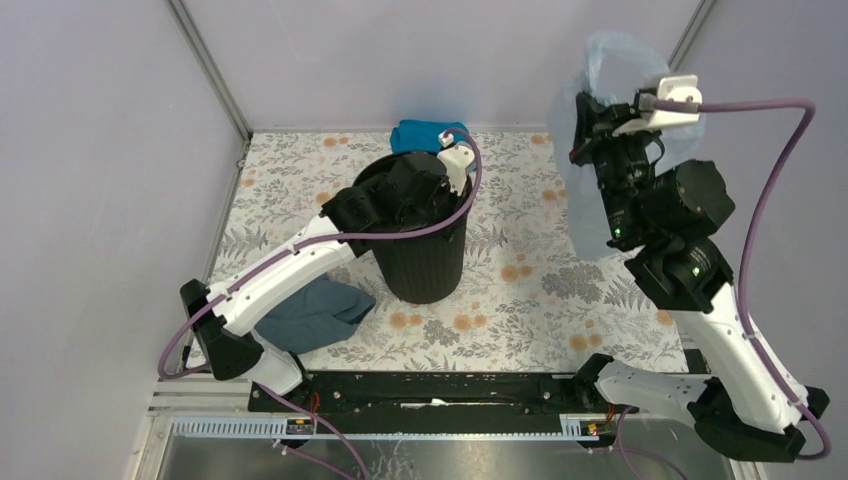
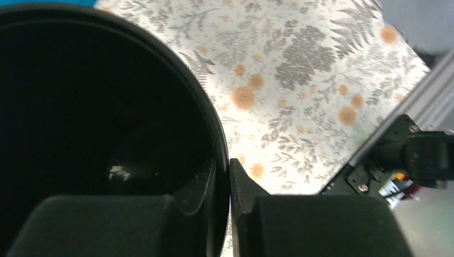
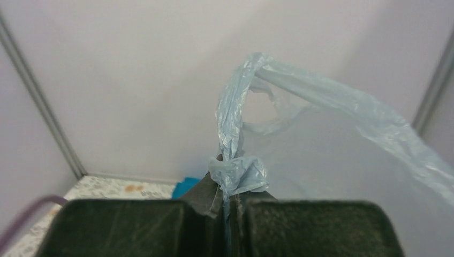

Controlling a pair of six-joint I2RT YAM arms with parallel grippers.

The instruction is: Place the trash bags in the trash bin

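The trash bag (image 1: 612, 55) is thin, translucent pale blue-grey film, heavily wrinkled. It hangs in the air over the right rear of the table (image 1: 520, 290), well apart from the trash bin (image 1: 425, 260). The right gripper (image 3: 227, 201) is clenched on a bunched, twisted fold of it, and a stretched loop rises above the fingers. In the top view the arm covers the bag's middle. The black bin stands upright mid-table. The left gripper (image 2: 223, 184) is clamped on its rim, one finger inside, one outside. The bin's interior is too dark to read. A teal cloth (image 1: 420, 133) shows partly behind the bin. A slate-grey cloth (image 1: 315, 315) lies partly under the left arm.
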